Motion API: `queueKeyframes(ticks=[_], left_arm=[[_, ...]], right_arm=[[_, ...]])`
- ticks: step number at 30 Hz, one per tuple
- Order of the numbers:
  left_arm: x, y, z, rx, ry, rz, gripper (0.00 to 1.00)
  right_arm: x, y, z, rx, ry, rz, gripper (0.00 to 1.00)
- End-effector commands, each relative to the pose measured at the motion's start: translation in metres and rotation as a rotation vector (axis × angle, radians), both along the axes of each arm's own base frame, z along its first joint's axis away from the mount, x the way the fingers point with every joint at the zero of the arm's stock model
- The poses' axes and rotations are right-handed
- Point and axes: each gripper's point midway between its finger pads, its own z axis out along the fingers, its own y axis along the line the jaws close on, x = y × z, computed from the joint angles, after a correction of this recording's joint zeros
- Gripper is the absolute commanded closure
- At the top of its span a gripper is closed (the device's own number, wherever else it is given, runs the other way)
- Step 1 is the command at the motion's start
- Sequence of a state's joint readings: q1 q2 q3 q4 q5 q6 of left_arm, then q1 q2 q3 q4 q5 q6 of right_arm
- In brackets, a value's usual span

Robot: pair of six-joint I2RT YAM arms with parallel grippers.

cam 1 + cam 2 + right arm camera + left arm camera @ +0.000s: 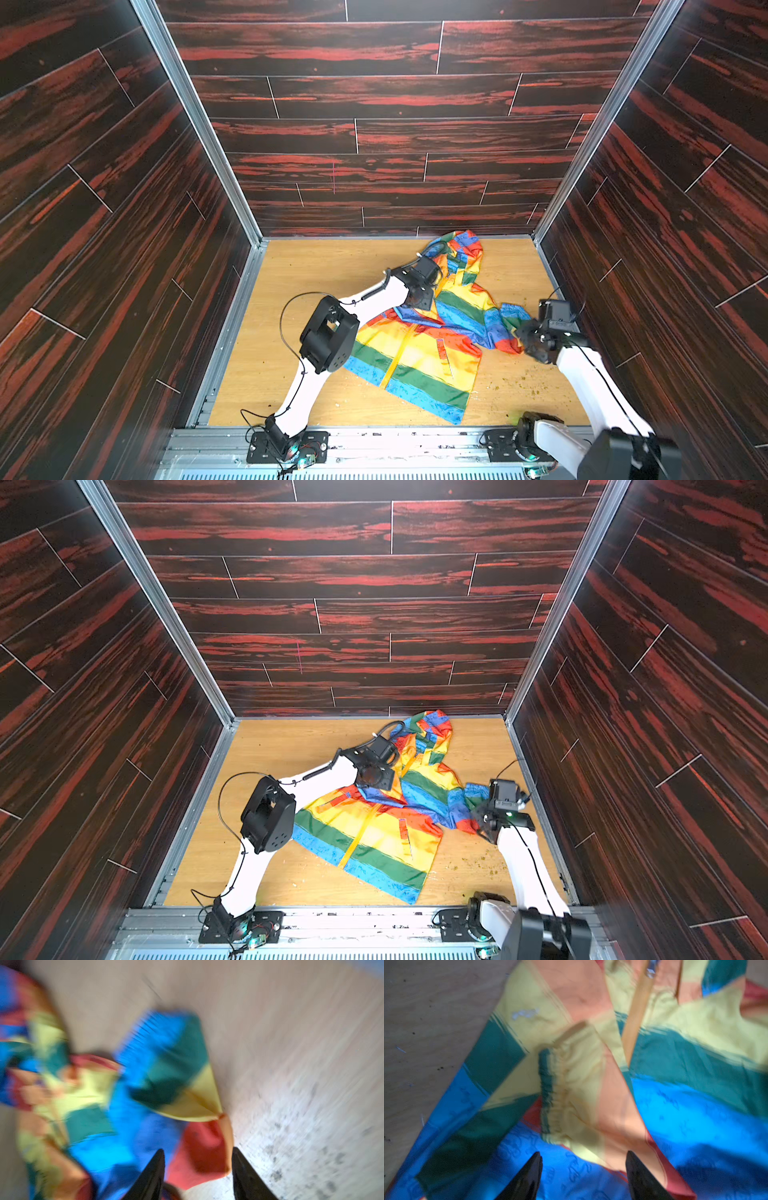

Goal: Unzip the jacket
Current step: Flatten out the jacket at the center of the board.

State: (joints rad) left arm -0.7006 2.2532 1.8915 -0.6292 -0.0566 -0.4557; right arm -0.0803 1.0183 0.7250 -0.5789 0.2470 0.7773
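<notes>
Findings for your review. The jacket (419, 353) lies front side up on the worktop (324, 282), right of centre. Its hood (461, 249) is at the far edge and its hem is toward the arm bases. In both top views the yellow zipper (356, 839) reads as closed from the hem up the striped front. Its upper end runs under the left arm's wrist, so you cannot confirm it there.

The left gripper (584, 1153) sits over the upper chest of the jacket. Its jaws stand apart. The left wrist view shows blue cloth and a yellow-orange fold beneath the gap. You cannot tell whether the tips touch the cloth. An elastic cuff (552, 1093) lies folded over the front just ahead of the jaws, and the zipper tape runs beyond it.

The right gripper (198, 1149) is at the end of the sleeve (505, 328) that spreads toward the right-hand side. Its jaws also stand apart, with a red-orange fold of the sleeve lying in the gap. That view is badly blurred, so note contact as undetermined, though nothing reads as clamped.

Crumbs (515, 380) are scattered on the worktop beside the right arm, near the jacket's hem corner.
</notes>
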Motion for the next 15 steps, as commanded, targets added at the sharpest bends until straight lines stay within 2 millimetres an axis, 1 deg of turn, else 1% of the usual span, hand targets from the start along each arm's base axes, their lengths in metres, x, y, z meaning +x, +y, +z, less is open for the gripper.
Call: queueKeyframes(ticks=[1, 3, 7, 10, 15], left_arm=[[0.010, 0.006, -0.007, -0.069, 0.081, 0.064, 0.37], [0.013, 0.007, -0.013, -0.065, 0.097, 0.066, 0.44], [0.019, 0.005, -0.023, -0.072, 0.123, 0.082, 0.49], [0.021, 0.006, -0.028, -0.067, 0.139, 0.093, 0.53], [0.014, -0.014, -0.028, -0.157, 0.192, 0.035, 0.56]], right_arm=[[-0.006, -0.010, 0.026, -0.168, 0.031, 0.059, 0.47], [-0.001, -0.005, 0.031, -0.171, 0.036, 0.093, 0.47], [0.006, 0.008, 0.033, -0.152, 0.028, 0.136, 0.48], [0.009, 0.012, 0.035, -0.156, 0.024, 0.148, 0.49], [0.008, 0.011, 0.031, -0.158, 0.046, 0.146, 0.49]])
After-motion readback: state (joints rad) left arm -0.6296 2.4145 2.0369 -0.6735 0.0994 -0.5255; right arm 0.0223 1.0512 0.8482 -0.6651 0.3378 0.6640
